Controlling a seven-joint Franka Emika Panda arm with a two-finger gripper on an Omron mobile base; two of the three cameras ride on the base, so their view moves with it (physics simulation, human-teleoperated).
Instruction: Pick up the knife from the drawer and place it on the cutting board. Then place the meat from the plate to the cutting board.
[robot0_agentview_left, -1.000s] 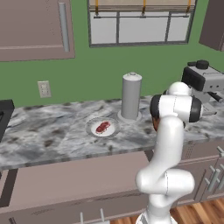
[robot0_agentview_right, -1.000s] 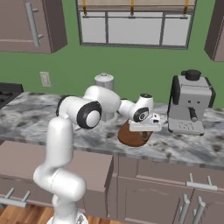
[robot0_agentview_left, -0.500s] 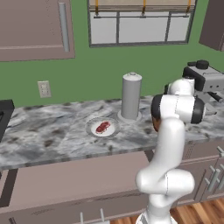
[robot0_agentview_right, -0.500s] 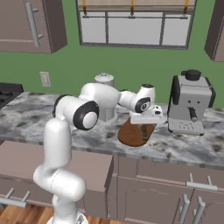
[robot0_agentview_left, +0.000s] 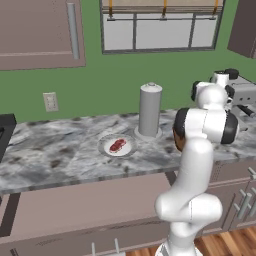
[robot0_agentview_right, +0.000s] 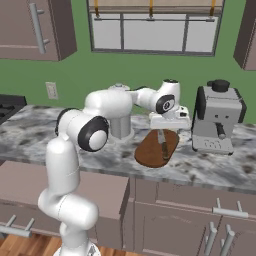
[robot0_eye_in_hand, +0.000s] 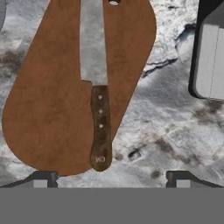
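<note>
From my left base view, one meat (robot0_agentview_left: 117, 145) slab lies on one plate (robot0_agentview_left: 106, 150) on the table (robot0_agentview_left: 50, 150), well to the left of my arm. Over to the right, my pincer (robot0_agentview_right: 170, 121) hangs released above the one cutting board (robot0_agentview_right: 150, 152). One knife (robot0_agentview_right: 162, 145) rests there, its long axis along the board, so I judge the meat comes next.
</note>
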